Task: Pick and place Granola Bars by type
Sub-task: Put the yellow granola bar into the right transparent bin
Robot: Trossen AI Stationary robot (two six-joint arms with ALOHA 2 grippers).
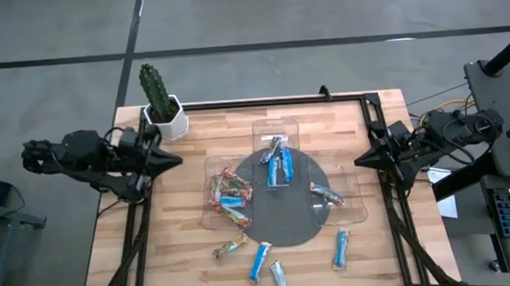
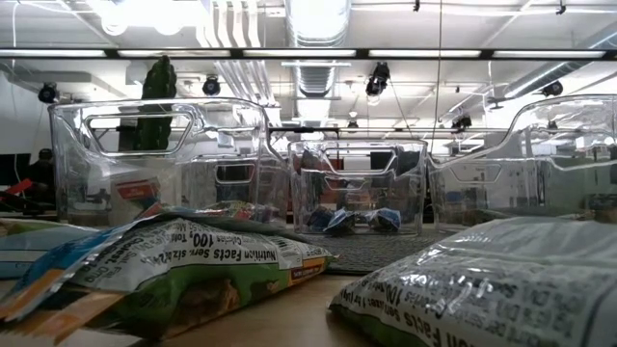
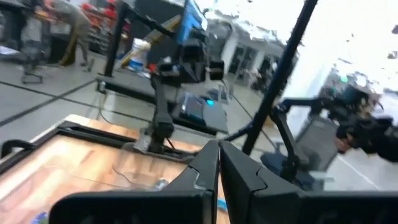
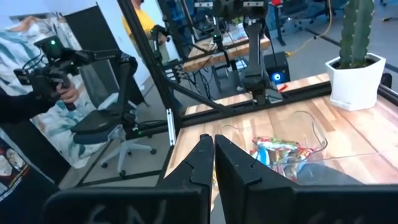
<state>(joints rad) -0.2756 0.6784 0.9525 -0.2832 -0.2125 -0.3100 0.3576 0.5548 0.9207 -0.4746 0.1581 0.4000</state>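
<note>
Across the wooden table [image 1: 193, 138], three trays [image 1: 276, 128] held sorted bars [image 1: 279, 170] while four lay loose [image 1: 341, 248], both grippers [image 1: 169, 161] [image 1: 359, 161] closed, empty.

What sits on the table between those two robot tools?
In the high view, between the left tool and right tool lie three clear trays on a dark round mat, holding granola bars.

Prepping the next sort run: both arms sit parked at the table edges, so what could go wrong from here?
1. Four shiny wrapped granola bars lie loose near the front edge; a nudge might push one off.
2. The clear plastic trays are hard to see and closely packed; a descending hand could clip a rim.
3. The left tray's red-orange bars are piled, so a grasp may take two.
</note>
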